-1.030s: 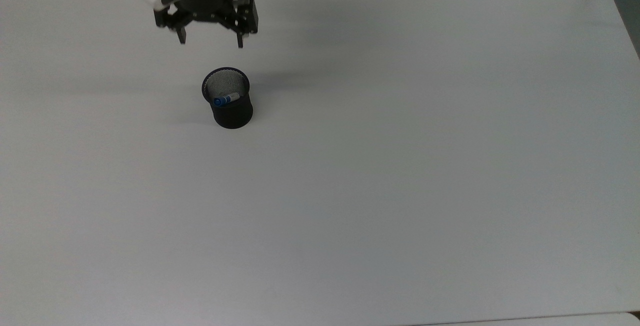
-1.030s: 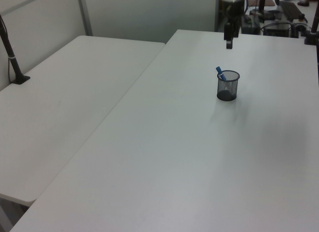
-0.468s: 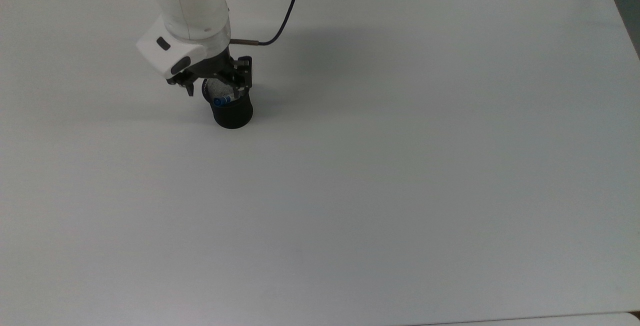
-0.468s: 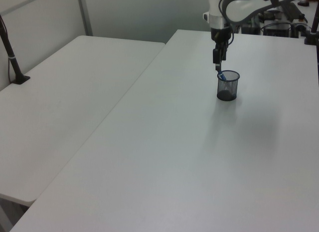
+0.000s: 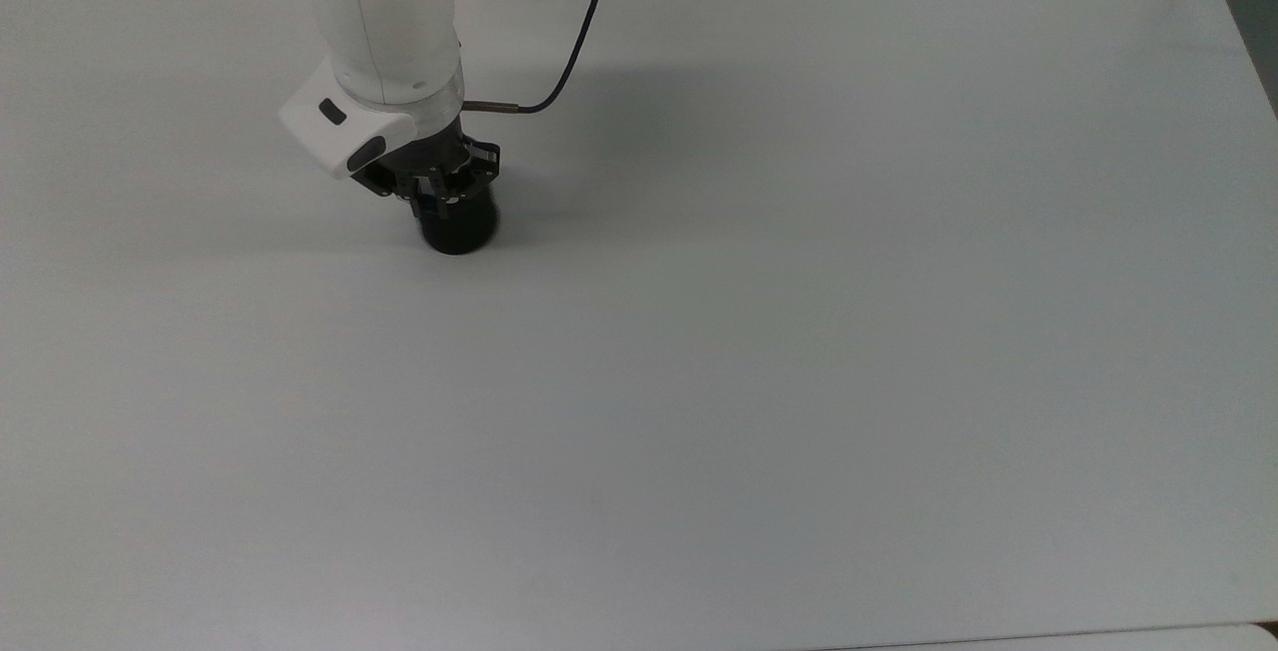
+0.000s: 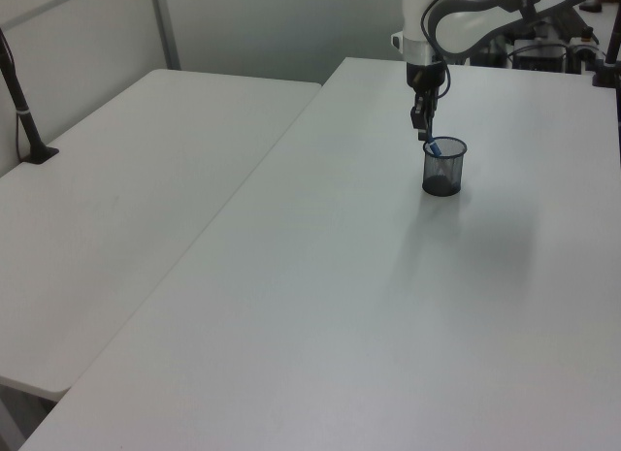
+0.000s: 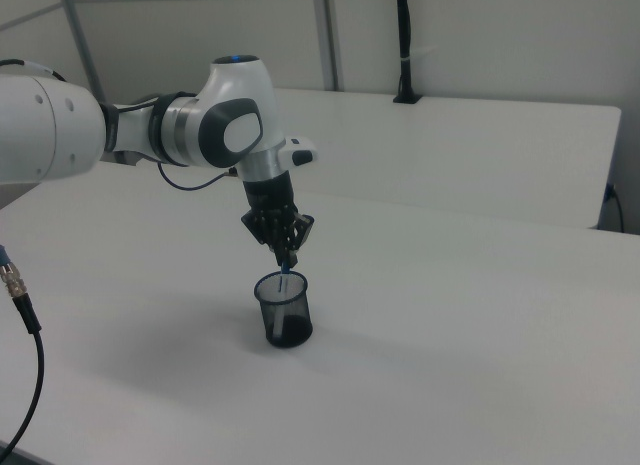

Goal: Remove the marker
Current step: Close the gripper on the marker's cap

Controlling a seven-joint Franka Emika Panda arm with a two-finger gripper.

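I am working near the table's [image 5: 799, 331] far edge as the top view frames it, toward the top view's left corner.

Taking the left view from its left: the claw [image 6: 423, 133] comes first, hanging from above with its tips just over the cup's rim. Just to the left view's right of the tips and a little lower is the marker [image 6: 434, 147]. It stands in the black mesh cup [image 6: 444, 168] with its blue cap uppermost, poking out over the rim on the left view's left side.

The marker's long axis is close to upright. Its top leans toward the left view's left and its foot sits down inside the cup. The claw therefore meets the capped end from above, nearly in line with that axis.

In the right view the two fingers draw together into a narrow V, with the marker running straight down from their tips into the cup. I read the claw as pinched closed on the cap end, with no gap I can make out.

My judgement is that the way out is along that axis: up, and slightly toward the lean. A sideways pull would press the barrel against the rim and could tip the light cup.
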